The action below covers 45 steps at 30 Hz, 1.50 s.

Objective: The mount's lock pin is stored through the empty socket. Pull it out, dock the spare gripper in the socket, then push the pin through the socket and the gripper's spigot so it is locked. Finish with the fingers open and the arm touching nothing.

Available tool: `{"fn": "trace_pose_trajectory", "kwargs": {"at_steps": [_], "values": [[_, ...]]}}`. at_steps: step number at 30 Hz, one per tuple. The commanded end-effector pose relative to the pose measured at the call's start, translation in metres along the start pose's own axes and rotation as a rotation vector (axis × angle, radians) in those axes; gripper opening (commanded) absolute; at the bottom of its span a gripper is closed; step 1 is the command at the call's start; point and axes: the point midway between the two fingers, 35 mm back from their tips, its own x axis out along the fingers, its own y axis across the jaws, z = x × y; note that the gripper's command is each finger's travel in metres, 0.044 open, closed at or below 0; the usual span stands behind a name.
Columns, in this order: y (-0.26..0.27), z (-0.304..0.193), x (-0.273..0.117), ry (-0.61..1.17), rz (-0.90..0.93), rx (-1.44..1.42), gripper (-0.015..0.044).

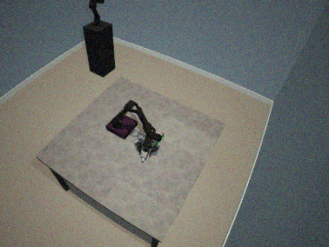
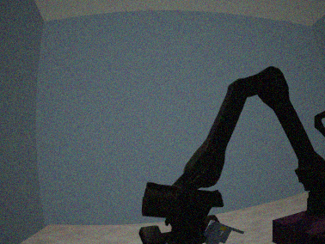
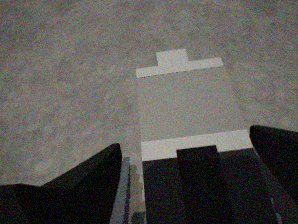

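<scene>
A block-like body, apparently the spare gripper (image 3: 187, 106) (image 1: 143, 158), has a pale grey top, white edges, a narrow white nub at its far end and a black near part. My gripper (image 3: 184, 141) is open, with one black finger on each side of this body and a visible gap at the left finger. In the exterior view the fingers are low and partly cut off by the bottom edge. A blue-grey piece (image 2: 216, 232) with a thin rod sticking out stands close beside them; it may be part of the mount. The lock pin and socket cannot be made out.
The arm's purple base block (image 1: 129, 130) (image 2: 285, 230) sits on the grey table (image 1: 104, 170). A small green outline (image 1: 162, 138) shows beside the wrist. A black pedestal (image 1: 100, 50) with another dark arm stands beyond the table.
</scene>
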Motion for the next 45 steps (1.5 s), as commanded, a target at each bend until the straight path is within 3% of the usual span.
{"fn": "trace_pose_trajectory", "kwargs": {"at_steps": [1, 6, 13, 18, 36, 45], "values": [[0.000, 0.000, 0.001, -0.003, 0.000, 0.005, 0.0309], [0.000, 0.000, 0.001, -0.003, 0.000, 0.005, 0.0177], [0.000, 0.000, 0.001, -0.003, 0.000, 0.005, 0.0131], [0.002, 0.006, -0.005, -0.003, 0.000, 0.005, 0.0000], [0.001, 0.082, -0.082, -0.004, 0.000, 0.005, 0.0000], [0.000, 0.085, -0.085, -0.004, 0.000, 0.005, 0.0000]]}}
